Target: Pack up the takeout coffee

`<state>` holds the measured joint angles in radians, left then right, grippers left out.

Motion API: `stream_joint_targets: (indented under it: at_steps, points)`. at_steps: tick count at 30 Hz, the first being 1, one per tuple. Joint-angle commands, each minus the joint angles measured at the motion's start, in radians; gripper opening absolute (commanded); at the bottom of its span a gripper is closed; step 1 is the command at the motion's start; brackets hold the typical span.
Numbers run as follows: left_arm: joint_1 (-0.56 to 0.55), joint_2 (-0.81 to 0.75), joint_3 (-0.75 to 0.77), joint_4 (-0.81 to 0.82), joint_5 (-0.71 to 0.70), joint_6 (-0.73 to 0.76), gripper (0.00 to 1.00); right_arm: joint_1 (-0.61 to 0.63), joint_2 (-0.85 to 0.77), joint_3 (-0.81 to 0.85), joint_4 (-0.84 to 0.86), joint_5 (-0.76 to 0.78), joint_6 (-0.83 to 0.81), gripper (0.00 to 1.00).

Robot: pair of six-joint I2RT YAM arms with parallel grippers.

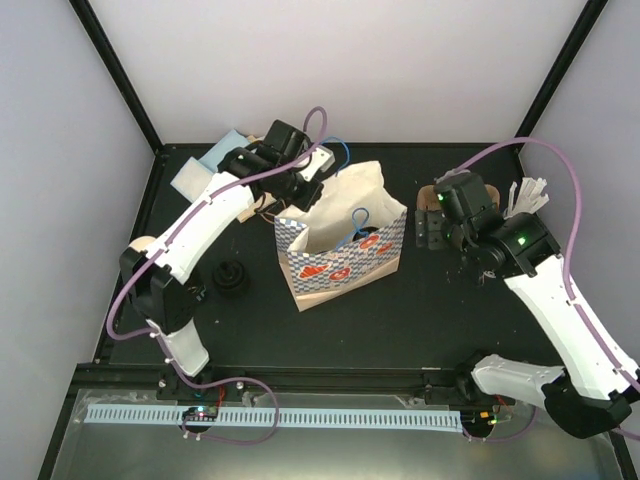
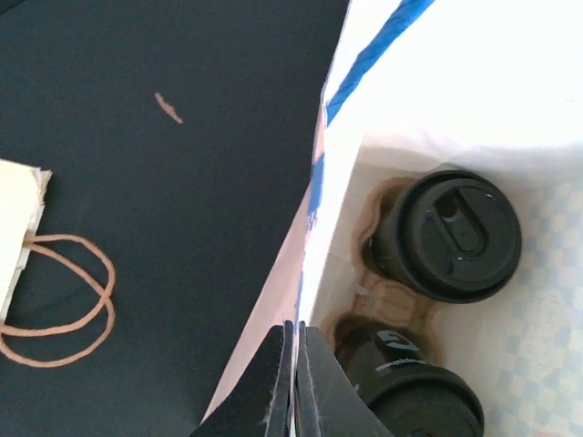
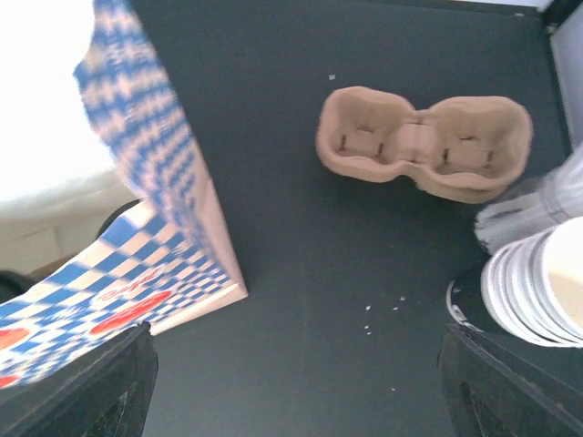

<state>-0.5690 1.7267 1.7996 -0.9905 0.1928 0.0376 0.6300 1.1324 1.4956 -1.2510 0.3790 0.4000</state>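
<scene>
- since both lidded cups (image 2: 451, 235) already sit in the pulp tray (image 2: 393, 300) down inside the paper bag (image 1: 345, 255), the packing looks nearly finished. what is left seems to be letting the bag go cleanly.
- the left fingers (image 2: 296, 387) are pinched shut on the bag's rim, holding the mouth open on that side.
- the right fingers (image 1: 438, 230) stand wide apart with nothing between them, over bare table (image 3: 346, 273) just to the right of the bag.
- to do this well, keep the right arm off the bag wall. part the left fingers fully before lifting, so the rim is not dragged and the bag does not tip with the cups in it.
- draw the left arm up and back, not across the mouth.
- mind the empty spare tray (image 3: 424, 146) and the stack of paper cups (image 3: 537, 282) near the right arm when it pulls away.
</scene>
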Motion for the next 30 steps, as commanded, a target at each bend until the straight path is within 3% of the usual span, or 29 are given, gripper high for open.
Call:
stream_joint_targets:
  at_steps: [1,3,7,12,15,20,25,30]
  points:
    - [0.049,0.025,0.075,-0.021,0.052,-0.021,0.03,-0.092,-0.015,0.002,0.034,-0.012,-0.019,0.86]
    - [0.058,0.02,0.082,-0.019,0.058,-0.029,0.1,-0.121,-0.016,0.001,0.044,-0.018,-0.023,0.86]
    - [0.064,-0.031,0.081,-0.002,0.071,-0.036,0.55,-0.164,-0.002,0.003,0.052,-0.023,-0.036,0.87]
    - [0.065,-0.14,0.066,-0.002,0.062,-0.056,0.77,-0.252,0.033,0.008,0.047,0.005,-0.026,0.86]
    - [0.065,-0.22,0.015,-0.022,0.046,-0.094,0.85,-0.353,0.05,0.013,0.052,-0.025,-0.01,0.8]
    - [0.065,-0.446,-0.209,0.019,0.003,-0.166,0.88,-0.514,0.083,0.026,0.062,-0.038,0.061,0.7]
    - [0.065,-0.731,-0.47,0.139,-0.014,-0.188,0.95,-0.594,0.147,0.03,0.088,-0.005,0.087,0.63]
    - [0.065,-0.883,-0.613,0.141,-0.02,-0.189,0.96,-0.635,0.256,0.103,0.107,-0.002,0.071,0.59]
